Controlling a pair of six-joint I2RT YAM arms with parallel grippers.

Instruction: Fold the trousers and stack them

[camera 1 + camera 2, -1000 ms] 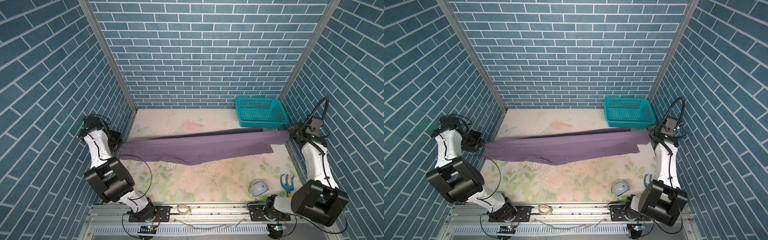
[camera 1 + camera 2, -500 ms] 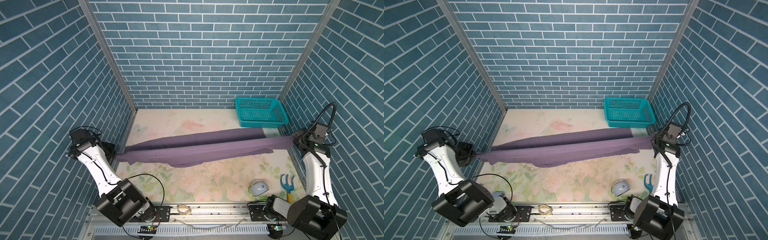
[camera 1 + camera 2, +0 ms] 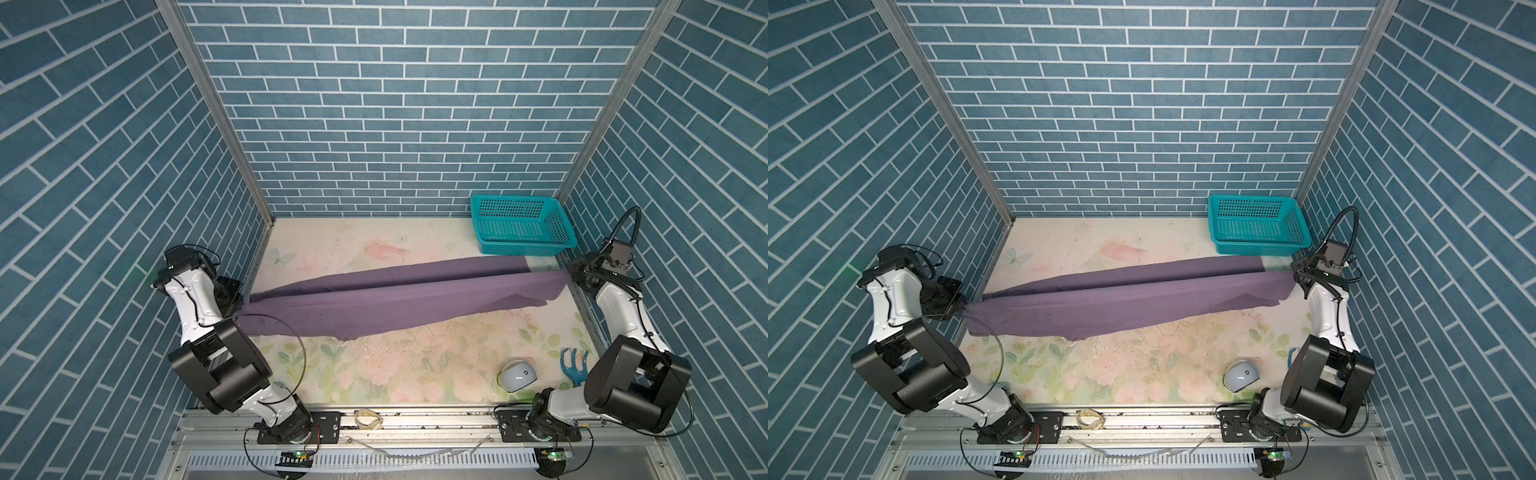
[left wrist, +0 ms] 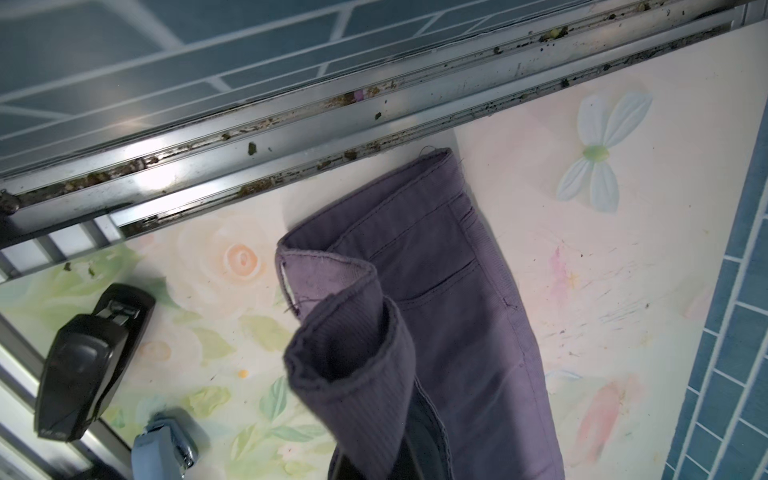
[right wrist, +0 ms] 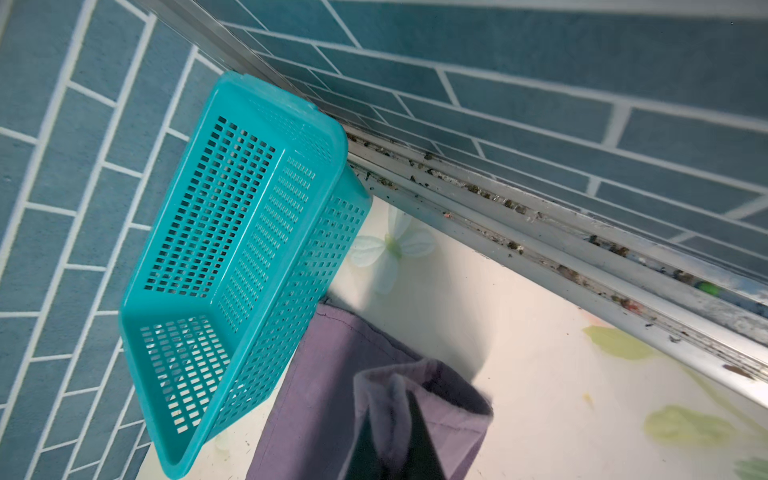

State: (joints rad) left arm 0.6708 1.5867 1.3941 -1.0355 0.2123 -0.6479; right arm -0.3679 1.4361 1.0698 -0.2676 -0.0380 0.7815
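**A:** Where are the trousers (image 3: pixel 395 299) seen?

**B:** They are stretched long across the middle of the desk (image 3: pixel 415 374), from the left wall to the right wall; two long strips of purple cloth are seen side by side; nothing is folded up small yet.

**A:** How is the left end held?

**B:** It is pinched by the left gripper (image 3: pixel 237 302); the jaws are pressed together on the cloth; in the left wrist view the waistband (image 4: pixel 353 345) is seen curled over.

**A:** And the right end?

**B:** It is pinched by the right gripper (image 3: pixel 572 279); the jaws are pressed together on the leg end; the teal basket (image 3: pixel 519 224) is set in the far right corner, just beside that end.

**A:** Is anything else seen on the desk?

**B:** A round white thing (image 3: pixel 517 376) and a small blue rake (image 3: pixel 573 365) are seen at the near right, well apart from the trousers.
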